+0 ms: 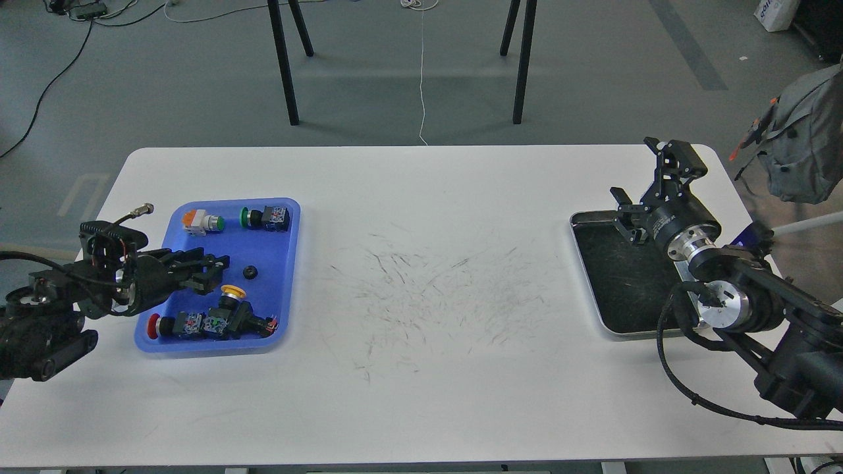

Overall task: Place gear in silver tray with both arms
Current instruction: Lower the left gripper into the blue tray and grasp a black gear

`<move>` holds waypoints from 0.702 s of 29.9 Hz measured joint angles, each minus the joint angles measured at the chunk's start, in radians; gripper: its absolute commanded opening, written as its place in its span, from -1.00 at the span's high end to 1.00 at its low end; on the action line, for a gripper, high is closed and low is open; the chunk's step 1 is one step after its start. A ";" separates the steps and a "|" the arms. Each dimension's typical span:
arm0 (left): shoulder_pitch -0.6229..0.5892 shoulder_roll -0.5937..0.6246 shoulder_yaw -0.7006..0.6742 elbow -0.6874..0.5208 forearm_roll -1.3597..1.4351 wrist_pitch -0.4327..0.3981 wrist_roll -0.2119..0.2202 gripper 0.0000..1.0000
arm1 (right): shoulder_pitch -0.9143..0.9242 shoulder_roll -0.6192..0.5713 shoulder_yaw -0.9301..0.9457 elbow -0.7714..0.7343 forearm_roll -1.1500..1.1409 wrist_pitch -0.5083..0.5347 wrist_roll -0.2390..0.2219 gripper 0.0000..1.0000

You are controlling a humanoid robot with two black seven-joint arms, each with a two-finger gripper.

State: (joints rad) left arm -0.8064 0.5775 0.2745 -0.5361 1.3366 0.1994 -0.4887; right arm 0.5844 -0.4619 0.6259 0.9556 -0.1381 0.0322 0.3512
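Observation:
The gear [249, 271] is a small black round part lying in the blue tray [290, 217], near its middle right. My left gripper [220, 268] reaches into the blue tray from the left. It is open and empty, with its fingertips a short way left of the gear and not touching it. The silver tray [583, 219] lies at the table's right side with a dark, scratched, empty bottom. My right gripper [632, 168] hovers over the silver tray's far left part, open and empty.
The blue tray also holds several push-button switches: an orange one [195, 220], a green one [263, 217], a yellow-capped one [232, 294] and a red one [172, 324]. Scuff marks cover the table's middle [428, 289]. A grey backpack [800, 151] hangs past the right edge.

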 measured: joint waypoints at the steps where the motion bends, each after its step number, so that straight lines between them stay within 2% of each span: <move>1: 0.000 0.001 0.000 0.000 0.001 0.000 0.000 0.17 | 0.000 0.000 0.000 0.000 -0.001 0.000 0.000 -0.97; 14: -0.003 0.014 -0.005 -0.012 -0.013 -0.005 0.000 0.43 | -0.001 0.000 0.000 -0.001 -0.009 0.000 0.000 -0.97; 21: -0.009 0.052 -0.014 -0.084 -0.039 -0.009 0.000 0.48 | -0.001 0.001 0.000 -0.002 -0.021 0.000 0.000 -0.97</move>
State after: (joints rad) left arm -0.8150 0.6294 0.2609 -0.6197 1.2973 0.1906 -0.4887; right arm 0.5834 -0.4604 0.6259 0.9540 -0.1595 0.0322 0.3512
